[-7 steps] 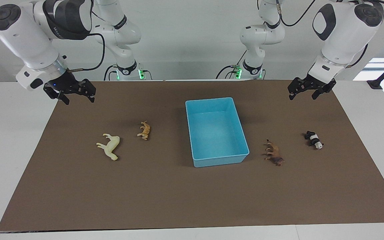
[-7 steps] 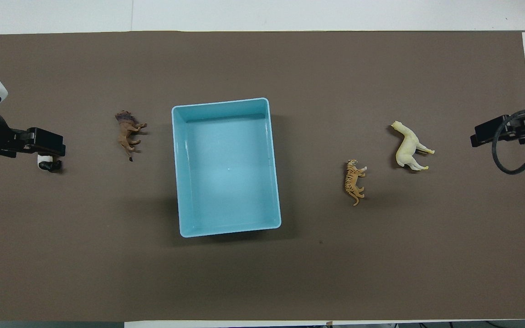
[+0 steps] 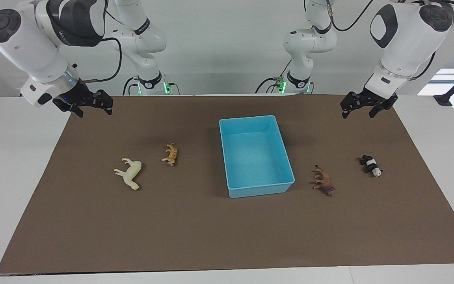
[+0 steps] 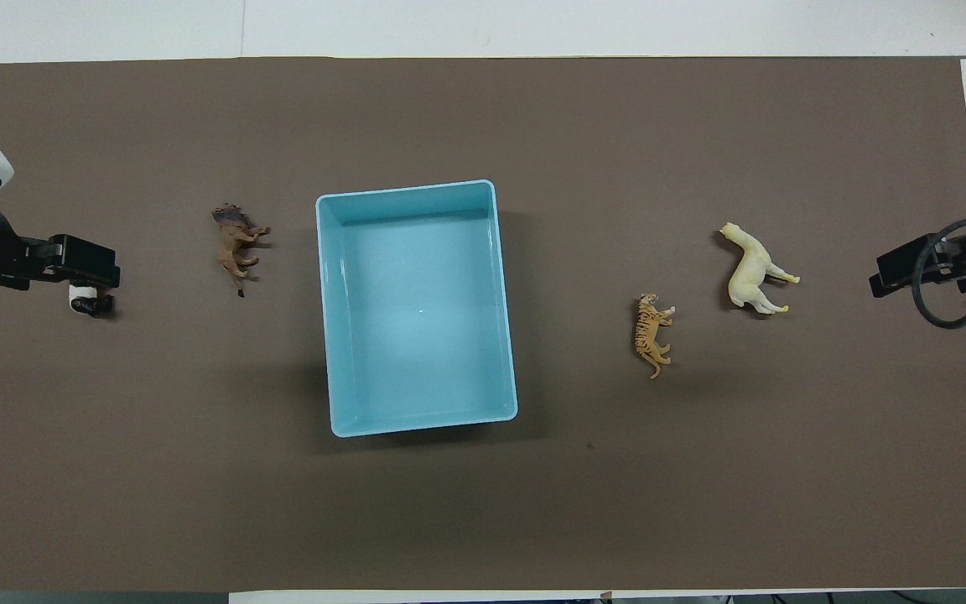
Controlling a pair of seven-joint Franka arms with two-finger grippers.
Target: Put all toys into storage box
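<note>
The light-blue storage box [image 3: 260, 189] [image 4: 416, 190] stands mid-table with nothing in it. Toward the right arm's end lie the cream horse [image 3: 130, 173] [image 4: 750, 268] and, closer to the box, the striped tiger [image 3: 171, 154] [image 4: 649, 334]. At the left arm's end lie the brown lion [image 3: 323, 181] [image 4: 233, 247] and the panda [image 3: 371, 165] [image 4: 90, 300]. My left gripper [image 3: 359, 111] [image 4: 106, 270] hangs open in the air, well above the panda, and partly covers it in the overhead view. My right gripper [image 3: 93, 111] [image 4: 884, 270] hangs open over the mat's end, apart from the horse.
A brown mat [image 3: 227, 236] covers most of the white table [image 3: 14, 157]. Bare mat stretches between the toys and the table edge farthest from the robots.
The right gripper has drawn slightly back toward its base. The left arm and all toys have stayed in place.
</note>
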